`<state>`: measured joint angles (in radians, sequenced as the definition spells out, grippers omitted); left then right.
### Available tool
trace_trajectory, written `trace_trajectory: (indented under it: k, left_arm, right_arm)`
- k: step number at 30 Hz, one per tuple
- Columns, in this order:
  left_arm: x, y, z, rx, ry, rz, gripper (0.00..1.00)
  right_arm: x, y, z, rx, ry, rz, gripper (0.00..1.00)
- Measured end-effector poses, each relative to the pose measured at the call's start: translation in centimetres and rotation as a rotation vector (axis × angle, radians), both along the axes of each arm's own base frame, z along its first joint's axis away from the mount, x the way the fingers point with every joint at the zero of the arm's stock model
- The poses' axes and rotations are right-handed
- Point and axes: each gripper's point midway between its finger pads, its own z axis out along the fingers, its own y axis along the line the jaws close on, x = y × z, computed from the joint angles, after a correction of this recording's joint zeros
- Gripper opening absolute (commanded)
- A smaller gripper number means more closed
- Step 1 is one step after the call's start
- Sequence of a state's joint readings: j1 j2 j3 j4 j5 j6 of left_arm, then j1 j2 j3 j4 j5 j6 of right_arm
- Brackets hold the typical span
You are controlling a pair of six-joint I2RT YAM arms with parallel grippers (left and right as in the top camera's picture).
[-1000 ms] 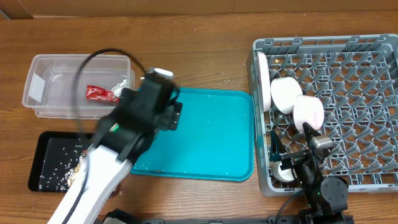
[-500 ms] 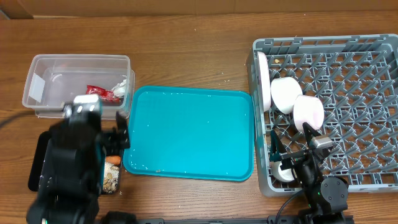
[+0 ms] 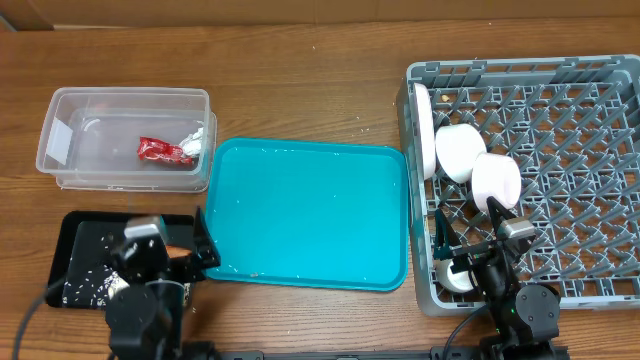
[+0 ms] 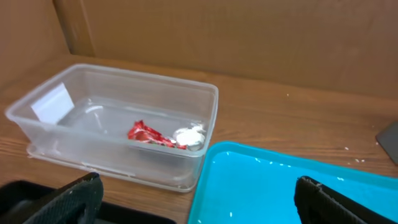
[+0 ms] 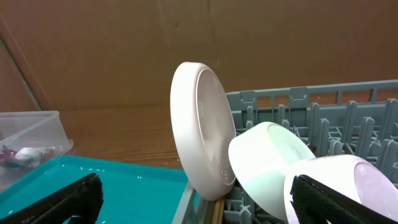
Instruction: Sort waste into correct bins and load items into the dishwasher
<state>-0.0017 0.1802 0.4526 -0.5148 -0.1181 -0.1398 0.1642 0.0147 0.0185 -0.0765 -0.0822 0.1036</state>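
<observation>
Both the left jaws and right jaws stand open, gripping nothing, and with wrapper and paper ball in the tub, carrot in the black tray, plate and bowls in the rack, I judge only parking the arms is left.

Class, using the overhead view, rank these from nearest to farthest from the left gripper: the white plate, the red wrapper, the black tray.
1. black tray: directly under the left gripper.
2. red wrapper: in the clear tub, beyond the tray.
3. white plate: on edge in the grey rack, far right.
</observation>
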Motion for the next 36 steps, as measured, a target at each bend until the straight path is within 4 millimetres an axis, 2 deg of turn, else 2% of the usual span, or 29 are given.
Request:
trace_trajectory:
  k: [5,10,17,36]
  left_arm:
    - [-0.2,-0.3,-2.3,-0.047,-0.042,-0.009,1.00]
    - [0.6,-0.9,-4.0,-0.071,-0.068,-0.038,1.00]
    - [1.7,-1.7,-8.3,-0.090,-0.023,-0.079,1.00]
    - [1.9,-1.9,-7.9,-0.094,-0.048,-0.091,1.00]
  right_arm:
    - [0.0,0.0,0.0,0.000,0.000,0.000,1.00]
    - [0.0,0.0,0.0,0.001,0.000,0.000,1.00]
    - [0.0,0.0,0.0,0.001,0.000,0.000,1.00]
    - [0.0,0.0,0.0,0.000,0.000,0.000,1.00]
